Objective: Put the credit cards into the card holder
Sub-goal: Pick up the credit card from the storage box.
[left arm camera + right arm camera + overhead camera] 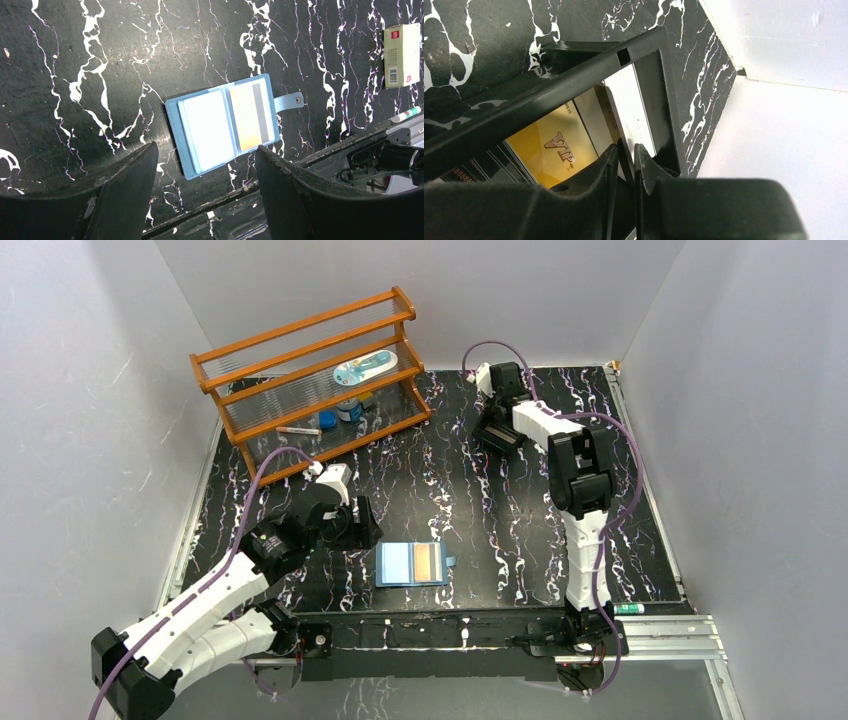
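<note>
card holder lies open and flat on the table, snap tab sticking out on its right side. one gold card sits in the holder's right half. the left half is washed out by glare, can't tell if that's a card or a bare sleeve. left jaws hover just beside the holder on its left, spread wide apart, nothing between them. in my left wrist view the two fingers frame the holder's near edge. right jaws are well apart from the holder, far behind it and to its right, dipped into a black tray. inside that tray a gold vip card lies flat and a pale card stands tilted on edge against the tray wall. right jaws are nearly together with the pale card's lower edge running into the slim gap; can't tell if they actually pinch it. wooden rack stands far behind the holder to its left. small cream box and a marker lie well off the holder's tab side.
</note>
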Available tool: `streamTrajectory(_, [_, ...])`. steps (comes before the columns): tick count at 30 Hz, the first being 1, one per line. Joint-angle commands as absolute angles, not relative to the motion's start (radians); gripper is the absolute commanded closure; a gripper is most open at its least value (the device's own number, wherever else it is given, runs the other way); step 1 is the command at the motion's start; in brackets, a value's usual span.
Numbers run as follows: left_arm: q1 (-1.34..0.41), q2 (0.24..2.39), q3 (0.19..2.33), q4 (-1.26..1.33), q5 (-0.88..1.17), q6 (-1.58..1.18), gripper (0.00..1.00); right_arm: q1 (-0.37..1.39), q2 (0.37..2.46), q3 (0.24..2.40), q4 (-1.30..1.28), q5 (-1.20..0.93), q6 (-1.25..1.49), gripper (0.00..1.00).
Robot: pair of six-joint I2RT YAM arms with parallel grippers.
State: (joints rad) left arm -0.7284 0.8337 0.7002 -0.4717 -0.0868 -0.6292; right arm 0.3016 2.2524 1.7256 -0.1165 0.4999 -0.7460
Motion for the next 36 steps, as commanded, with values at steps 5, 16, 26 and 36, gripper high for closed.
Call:
streamTrajectory(5, [-0.724, 0.801, 0.691, -0.472, -0.09, -0.635, 0.3, 0.296, 2.139, 1.733, -0.096, 0.502, -0.715, 0.77])
streamTrajectory(16, [-0.724, 0.828, 0.682, -0.48, -0.082, -0.692, 0.31, 0.303, 2.054, 1.733, -0.23, 0.463, -0.63, 0.91])
streamTrajectory(26, [-0.724, 0.893, 0.651, -0.494, -0.047, -0.844, 0.36, 0.336, 1.859, 1.668, -0.424, 0.306, -0.375, 1.0])
streamTrajectory(36, [-0.717, 0.953, 0.588, -0.414, 0.041, -0.891, 0.42, 0.398, 1.55, 1.431, -0.42, -0.092, 0.241, 1.0])
